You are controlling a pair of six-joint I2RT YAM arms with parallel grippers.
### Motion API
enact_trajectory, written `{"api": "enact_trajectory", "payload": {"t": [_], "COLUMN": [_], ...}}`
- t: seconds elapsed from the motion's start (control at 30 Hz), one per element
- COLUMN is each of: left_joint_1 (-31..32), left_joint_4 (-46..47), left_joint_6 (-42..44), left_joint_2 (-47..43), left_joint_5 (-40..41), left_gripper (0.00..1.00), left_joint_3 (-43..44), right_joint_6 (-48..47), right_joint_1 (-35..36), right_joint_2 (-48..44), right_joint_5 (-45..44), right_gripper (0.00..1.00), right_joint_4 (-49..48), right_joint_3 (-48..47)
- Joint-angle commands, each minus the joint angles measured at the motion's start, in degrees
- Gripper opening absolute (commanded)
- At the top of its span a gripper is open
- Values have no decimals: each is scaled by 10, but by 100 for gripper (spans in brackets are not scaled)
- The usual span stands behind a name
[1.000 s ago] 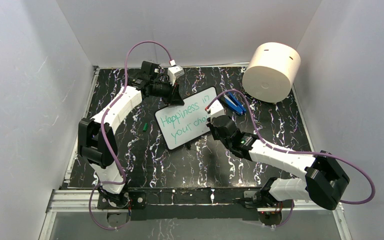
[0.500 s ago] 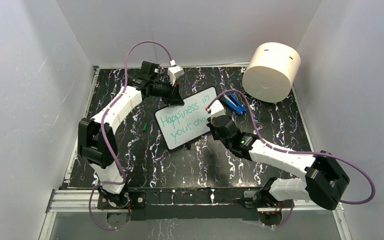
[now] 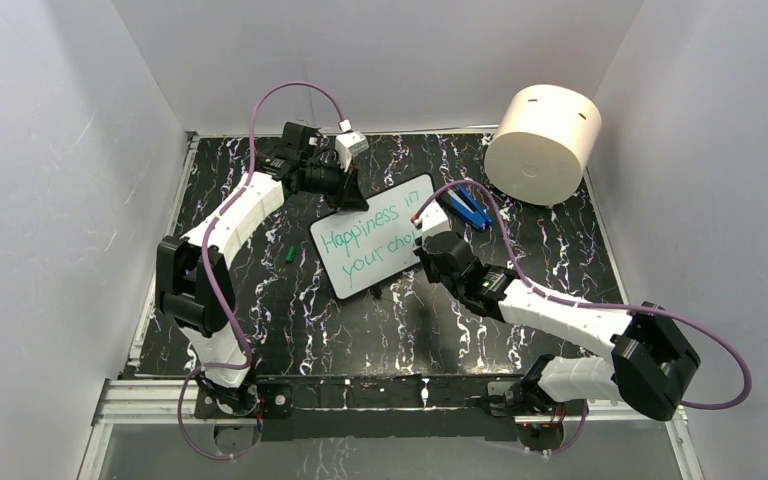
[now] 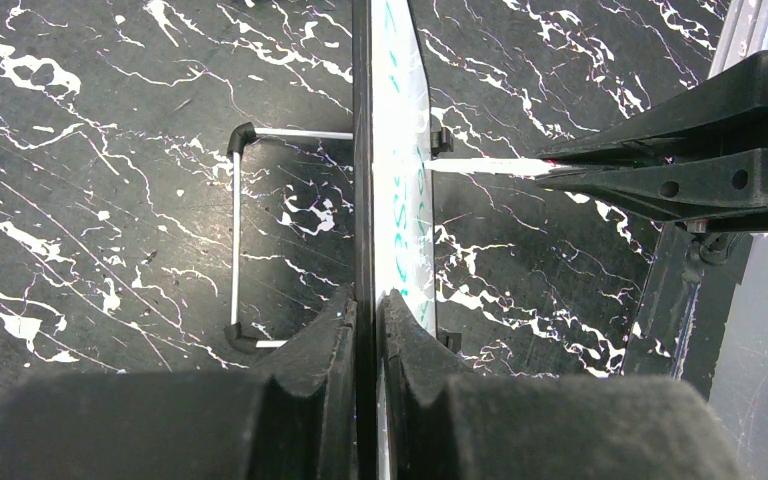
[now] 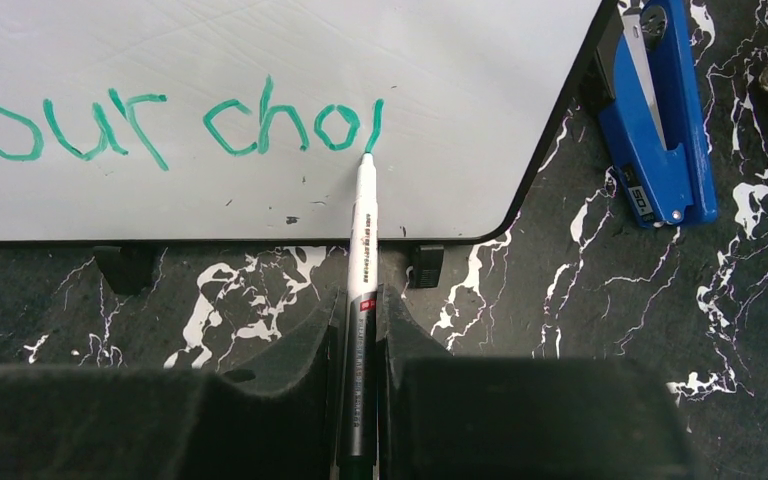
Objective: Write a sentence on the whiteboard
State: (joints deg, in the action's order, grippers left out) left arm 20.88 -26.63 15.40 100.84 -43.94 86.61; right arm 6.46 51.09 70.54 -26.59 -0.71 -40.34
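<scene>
The whiteboard [image 3: 390, 262] stands tilted mid-table, its far edge pinched by my left gripper [image 3: 351, 192], which is shut on it. Edge-on in the left wrist view, the whiteboard [image 4: 401, 120] runs between the left gripper's [image 4: 368, 296] jaws. The sentence [image 3: 365, 229] reads "Happiness in" over "your cho" in teal. My right gripper [image 5: 360, 300] is shut on a white marker [image 5: 364, 230]. The marker's tip touches the whiteboard [image 5: 260, 40] at the foot of a fresh upright stroke after "cho" of the sentence [image 5: 260, 122]. From the top, the right gripper [image 3: 421, 238] is at the board's lower right corner.
A big cream cylinder [image 3: 543, 143] lies at the back right. A blue stapler-like tool [image 3: 470, 208] lies just right of the board, also the blue tool [image 5: 660, 130]. A small green cap [image 3: 288, 254] sits left of the board. A wire stand [image 4: 237, 240] props the board's back.
The right arm has edged slightly along the second line at the board's lower right. The board and the left arm have stayed still.
</scene>
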Motion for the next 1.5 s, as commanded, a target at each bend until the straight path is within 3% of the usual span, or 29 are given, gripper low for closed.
{"api": "enact_trajectory", "payload": {"t": [0.0, 0.27, 1.47], "left_joint_1": [14, 14, 14], "left_joint_4": [-76, -76, -76], "left_joint_6": [23, 23, 23], "left_joint_2": [20, 24, 22], "left_joint_5": [19, 20, 13], "left_gripper": [0, 0, 0], "left_joint_3": [-20, -21, -22], "right_joint_6": [9, -12, -28], "right_joint_1": [-2, -3, -4], "right_joint_2": [-24, -52, 12], "right_joint_5": [1, -8, -22], "right_gripper": [0, 0, 0], "right_joint_4": [-6, -40, -97], "right_joint_3": [-4, -6, -40]}}
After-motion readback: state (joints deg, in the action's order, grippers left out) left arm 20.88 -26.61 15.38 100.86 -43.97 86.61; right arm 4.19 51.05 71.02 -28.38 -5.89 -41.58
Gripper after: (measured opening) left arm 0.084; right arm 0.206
